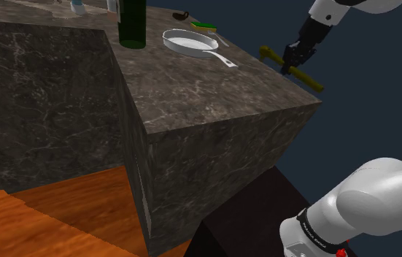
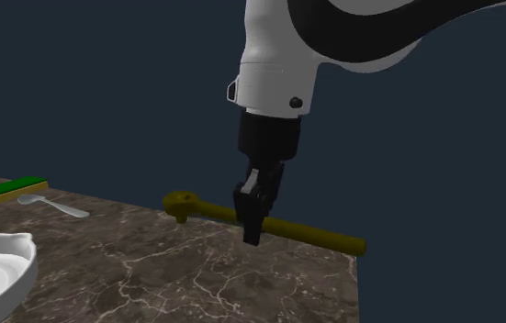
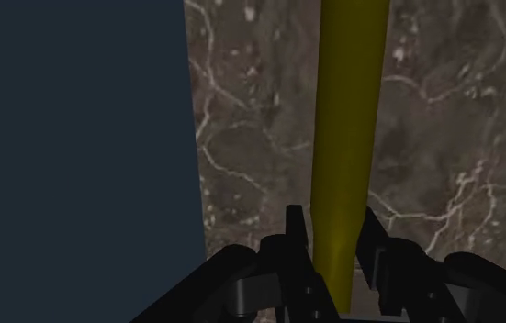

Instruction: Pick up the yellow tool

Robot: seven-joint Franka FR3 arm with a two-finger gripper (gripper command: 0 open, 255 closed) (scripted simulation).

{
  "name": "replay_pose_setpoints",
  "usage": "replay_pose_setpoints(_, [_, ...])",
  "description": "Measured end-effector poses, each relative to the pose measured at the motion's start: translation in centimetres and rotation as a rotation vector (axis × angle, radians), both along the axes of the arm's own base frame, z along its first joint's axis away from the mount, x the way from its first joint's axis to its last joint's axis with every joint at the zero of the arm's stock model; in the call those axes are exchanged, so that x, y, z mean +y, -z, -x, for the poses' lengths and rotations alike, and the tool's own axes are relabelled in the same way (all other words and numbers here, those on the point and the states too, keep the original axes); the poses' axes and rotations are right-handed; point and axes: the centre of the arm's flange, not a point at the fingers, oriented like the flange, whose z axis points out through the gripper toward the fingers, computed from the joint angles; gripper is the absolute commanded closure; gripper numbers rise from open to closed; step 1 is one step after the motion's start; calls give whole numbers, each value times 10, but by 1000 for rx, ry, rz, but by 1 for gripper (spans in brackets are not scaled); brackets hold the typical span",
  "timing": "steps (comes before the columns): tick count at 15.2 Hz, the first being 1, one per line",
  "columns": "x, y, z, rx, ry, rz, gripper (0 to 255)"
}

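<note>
floor: orange boards at the shoulder view's lower left, below the counter.
counter: a dark block with pale veins and a flat top.
bottle: dark green, upright on the top toward the shoulder view's far left.
pan: white, just right of the bottle in the shoulder view, its handle pointing toward that view's right.
sponge: green over yellow, lying flat beyond the pan.
spoon: pale, just beside the sponge on the second exterior view's right.
tool: yellow, a long straight handle with a round head. It runs along the counter's right edge in the shoulder view, head end farther off and handle end by the near corner, well apart from the pan.
gripper: mine. I come down on the tool's handle about midway along it.
jaws: drawn in to the width of the handle. My fingers stand one on each side and clasp it, so I have hold of the tool.
contact with the top: I cannot tell whether the tool rests on the counter or hangs just clear of it.
stand: a dark box at the shoulder view's lower right, beside the counter.
</note>
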Motion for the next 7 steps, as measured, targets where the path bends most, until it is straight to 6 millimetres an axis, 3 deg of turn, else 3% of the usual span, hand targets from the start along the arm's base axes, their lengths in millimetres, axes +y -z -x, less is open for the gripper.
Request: replay_pose_setpoints(7, [-1,-35,0,0,0,0,255])
